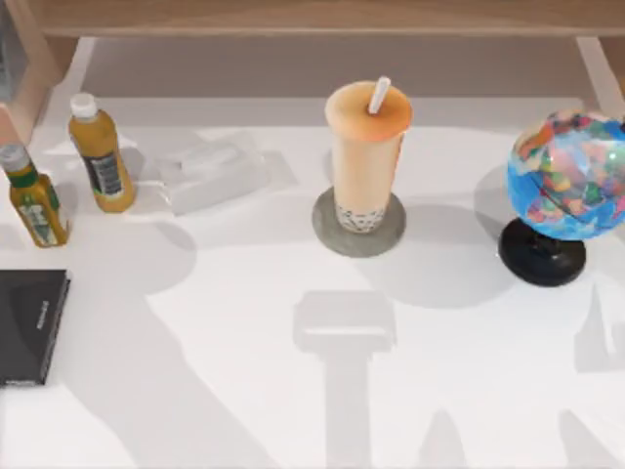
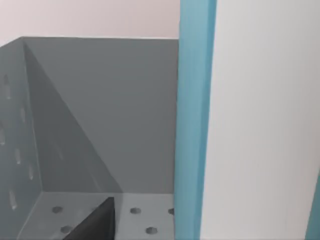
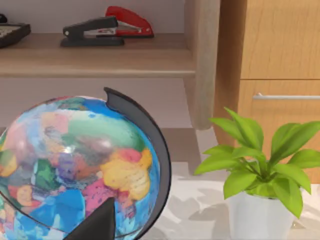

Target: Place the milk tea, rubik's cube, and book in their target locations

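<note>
One book [image 2: 195, 125] — beside left end effector [image 2: 95, 222]

Table [image 1: 244, 371] front half open, wide passage. Back row crowded: two yellow bottles [image 1: 101, 153] far left, milk tea [image 1: 365, 156] on coaster [image 1: 332, 234] centre, globe [image 1: 566, 176] right. Black slab [image 1: 29, 322] at left edge.

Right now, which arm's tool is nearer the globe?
Right. The right tool sits close before the globe; the left tool is beside the book and a grey perforated holder.
</note>
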Controlling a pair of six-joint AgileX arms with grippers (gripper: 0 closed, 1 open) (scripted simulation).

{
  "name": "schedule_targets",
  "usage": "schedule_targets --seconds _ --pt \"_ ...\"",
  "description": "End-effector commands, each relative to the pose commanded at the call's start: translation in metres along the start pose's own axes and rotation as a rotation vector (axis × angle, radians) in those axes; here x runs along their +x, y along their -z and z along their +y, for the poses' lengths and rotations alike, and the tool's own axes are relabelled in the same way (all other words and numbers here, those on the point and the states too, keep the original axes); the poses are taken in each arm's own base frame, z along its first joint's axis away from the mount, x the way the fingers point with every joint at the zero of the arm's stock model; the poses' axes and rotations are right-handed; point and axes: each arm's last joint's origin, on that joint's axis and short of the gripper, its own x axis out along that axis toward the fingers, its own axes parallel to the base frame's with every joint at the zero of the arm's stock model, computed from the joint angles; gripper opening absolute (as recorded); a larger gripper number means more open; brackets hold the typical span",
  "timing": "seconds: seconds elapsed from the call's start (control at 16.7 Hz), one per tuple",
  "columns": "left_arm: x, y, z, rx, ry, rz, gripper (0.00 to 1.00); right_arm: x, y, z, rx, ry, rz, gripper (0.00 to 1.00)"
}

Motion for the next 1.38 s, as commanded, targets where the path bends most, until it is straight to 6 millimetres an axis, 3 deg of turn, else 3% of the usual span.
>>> schedule_targets --seconds 0.18,0.54,0.84,1.38 --pt "0.003 0.0 -0.002 0.0 0.001 0.002 1.0 0.0 0.0 0.0 0.0 0.0 0.0 1.0" --pt "0.028 0.0 0.0 0.0 0.0 0.0 1.0 0.0 0.0 0.0 0.0 0.0 0.0 1.0" --pt "0.03 0.0 0.0 0.0 0.0 0.0 1.0 0.0 0.0 0.0 0.0 0.0 0.0 1.0" --pt "0.03 0.0 0.0 0.0 0.0 0.0 0.32 0.0 0.0 0.0 0.0 0.0 0.0 1.0"
